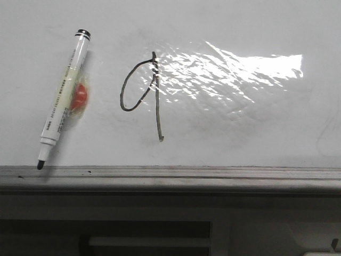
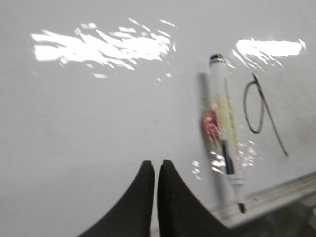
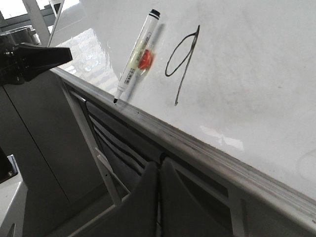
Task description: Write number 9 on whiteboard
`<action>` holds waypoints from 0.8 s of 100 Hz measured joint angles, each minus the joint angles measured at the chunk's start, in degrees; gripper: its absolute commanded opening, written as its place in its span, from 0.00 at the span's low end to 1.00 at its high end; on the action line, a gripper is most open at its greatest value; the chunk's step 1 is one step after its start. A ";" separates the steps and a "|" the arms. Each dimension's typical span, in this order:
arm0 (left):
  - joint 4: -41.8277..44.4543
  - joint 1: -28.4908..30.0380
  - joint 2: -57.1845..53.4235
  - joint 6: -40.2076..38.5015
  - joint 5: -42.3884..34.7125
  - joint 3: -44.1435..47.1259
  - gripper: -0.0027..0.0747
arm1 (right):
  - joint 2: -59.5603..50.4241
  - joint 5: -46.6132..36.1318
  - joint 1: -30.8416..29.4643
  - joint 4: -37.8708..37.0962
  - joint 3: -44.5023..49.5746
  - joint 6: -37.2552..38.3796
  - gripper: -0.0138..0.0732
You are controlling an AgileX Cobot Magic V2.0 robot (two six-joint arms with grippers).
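Note:
The number 9 (image 1: 141,93) is drawn in thin black line on the whiteboard (image 1: 240,128); it also shows in the left wrist view (image 2: 259,106) and the right wrist view (image 3: 182,54). A white marker (image 1: 63,96) with an uncapped black tip lies on the board left of the 9, tip toward the frame edge, over a red spot (image 1: 79,96). My left gripper (image 2: 157,164) is shut and empty above the board, apart from the marker (image 2: 224,128). My right gripper (image 3: 159,163) is shut and empty, off the board before its frame. Neither gripper shows in the front view.
The grey metal frame edge (image 1: 170,175) runs along the board's near side, with a dark rack below it (image 3: 123,148). A wrinkled shiny patch (image 1: 224,74) lies right of the 9. The other arm's dark end (image 3: 34,59) shows off the board's edge.

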 measured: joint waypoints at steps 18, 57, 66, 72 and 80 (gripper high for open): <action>0.13 11.75 -8.23 6.24 4.81 0.00 0.01 | 0.00 0.00 0.00 0.00 0.00 0.00 0.08; 5.35 26.11 -15.58 -0.74 18.36 0.00 0.01 | 0.00 0.00 0.00 0.00 0.00 0.00 0.08; 8.87 26.93 -15.81 -3.61 22.01 0.00 0.01 | 0.00 0.00 0.00 0.00 0.00 0.00 0.08; 9.65 27.34 -15.81 -4.36 24.17 0.00 0.01 | 0.00 0.00 0.00 0.00 0.00 0.00 0.08; 9.80 27.58 -15.81 -4.74 27.43 0.00 0.01 | 0.00 0.00 0.00 0.00 0.00 0.00 0.08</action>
